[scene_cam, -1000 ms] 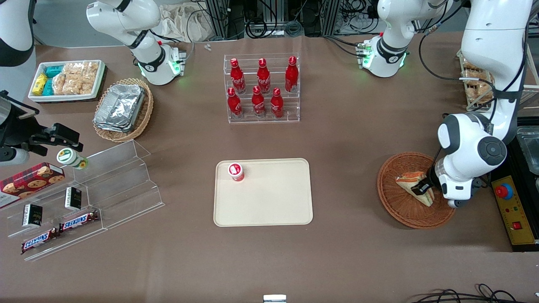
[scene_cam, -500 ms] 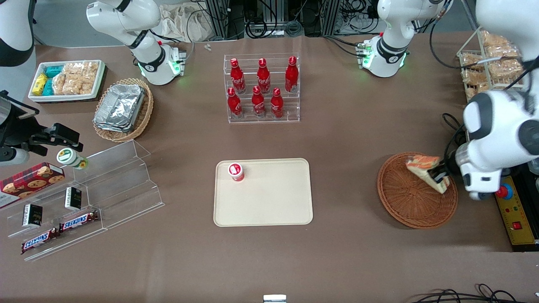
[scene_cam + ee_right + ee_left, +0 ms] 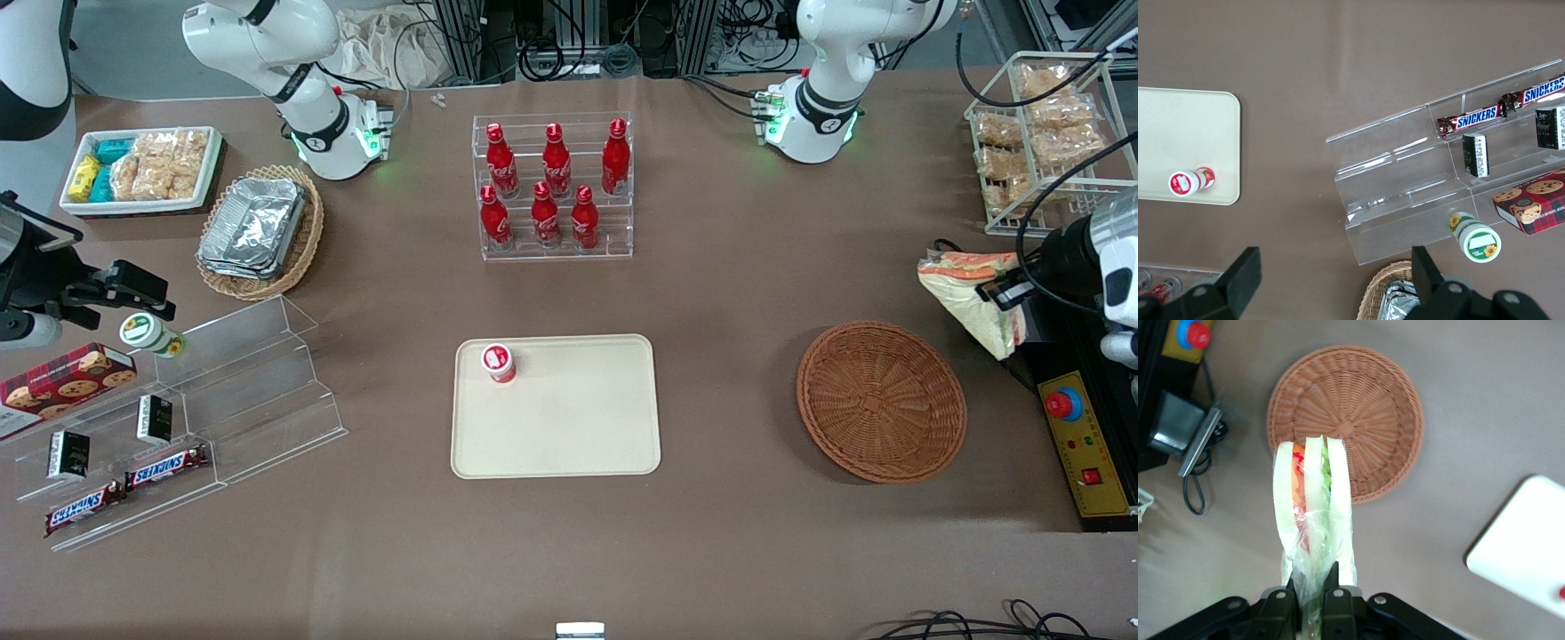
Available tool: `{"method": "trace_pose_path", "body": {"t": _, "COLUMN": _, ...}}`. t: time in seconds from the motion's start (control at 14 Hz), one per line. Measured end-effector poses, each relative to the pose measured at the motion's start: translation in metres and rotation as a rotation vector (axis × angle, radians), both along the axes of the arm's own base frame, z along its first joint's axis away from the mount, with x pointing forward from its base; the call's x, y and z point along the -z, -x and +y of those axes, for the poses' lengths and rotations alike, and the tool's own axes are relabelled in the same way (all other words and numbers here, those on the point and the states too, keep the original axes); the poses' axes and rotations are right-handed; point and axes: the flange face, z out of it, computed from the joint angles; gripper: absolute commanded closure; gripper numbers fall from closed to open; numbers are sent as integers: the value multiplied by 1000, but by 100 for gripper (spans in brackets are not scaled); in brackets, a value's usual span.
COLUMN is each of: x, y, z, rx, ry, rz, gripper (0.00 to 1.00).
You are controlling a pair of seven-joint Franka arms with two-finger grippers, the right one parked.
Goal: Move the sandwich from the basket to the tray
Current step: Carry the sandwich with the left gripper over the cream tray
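Lifted clear of the basket (image 3: 880,402) since half a second back — sandwich (image 3: 971,293) now hanging high above the table at the working arm's end, still over the wicker. Clamped in the gripper (image 3: 1313,587), fingers pinched shut on the clear wrap at the narrow tip, wedge dangling below. Basket left bare: round, shallow, reddish-brown weave spiralling out from the middle. Pick-up judged done; lower back over the basket next, the tray (image 3: 569,444) well apart toward the table's middle. Flat cream plastic, rounded corners, low rim, with a small red-capped bottle (image 3: 499,363) standing near one corner — plenty of bare surface elsewhere. Soft pale bread, green, orange-red and white layers; crinkly wrap likely slippery, so slow travel advisable.
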Motion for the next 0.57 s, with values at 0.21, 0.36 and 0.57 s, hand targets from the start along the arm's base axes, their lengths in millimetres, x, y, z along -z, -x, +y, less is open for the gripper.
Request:
{"method": "trace_pose_path", "body": {"t": 0.21, "x": 10, "y": 0, "z": -42, "rx": 155, "ry": 29, "rz": 23, "gripper": 100}}
{"method": "trace_pose_path", "body": {"t": 0.36, "x": 14, "y": 6, "z": -94, "rx": 257, "ry": 37, "rz": 31, "gripper": 100}}
{"method": "trace_pose_path", "body": {"t": 0.57, "x": 15, "y": 19, "z": -168, "rx": 394, "ry": 55, "rz": 2, "gripper": 100}}
